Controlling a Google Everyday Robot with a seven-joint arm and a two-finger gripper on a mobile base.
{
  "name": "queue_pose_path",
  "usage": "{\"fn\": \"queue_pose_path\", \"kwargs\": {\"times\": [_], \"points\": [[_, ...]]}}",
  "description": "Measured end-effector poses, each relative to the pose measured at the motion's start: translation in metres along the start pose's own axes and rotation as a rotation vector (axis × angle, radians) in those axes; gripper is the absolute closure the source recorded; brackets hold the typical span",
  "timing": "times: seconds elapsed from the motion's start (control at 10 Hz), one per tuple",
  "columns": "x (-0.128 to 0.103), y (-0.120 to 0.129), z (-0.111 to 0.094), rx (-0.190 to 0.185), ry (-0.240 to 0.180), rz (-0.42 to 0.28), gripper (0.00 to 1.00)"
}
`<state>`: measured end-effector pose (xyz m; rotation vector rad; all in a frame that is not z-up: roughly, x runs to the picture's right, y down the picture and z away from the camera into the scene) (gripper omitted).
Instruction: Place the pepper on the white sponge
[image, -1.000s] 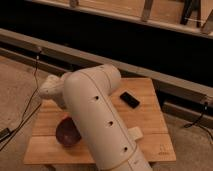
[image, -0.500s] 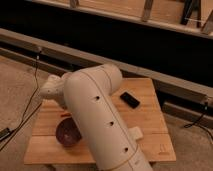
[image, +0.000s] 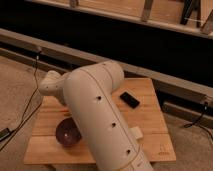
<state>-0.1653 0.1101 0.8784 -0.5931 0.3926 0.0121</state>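
Pepper not visible from this view; arm (image: 97, 117) blocks the middle of the wooden worktop (image: 150, 117). White sponge (image: 135, 132) just peeks out at the arm's right edge. Purple bowl (image: 66, 133) sits front-left, black slab (image: 129, 99) back-right. Jaws hidden behind the arm, so their state can't be told.

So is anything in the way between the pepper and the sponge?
Can't tell: the big arm hides both the pepper and the gripper, somewhere behind it. Only a corner of the sponge peeks out beside the arm, with nothing on it.
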Motion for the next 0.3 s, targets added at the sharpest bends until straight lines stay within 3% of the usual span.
{"fn": "queue_pose_path", "kwargs": {"times": [0.3], "points": [[0.024,-0.004,-0.024,-0.02,-0.026,0.18,1.0]]}}
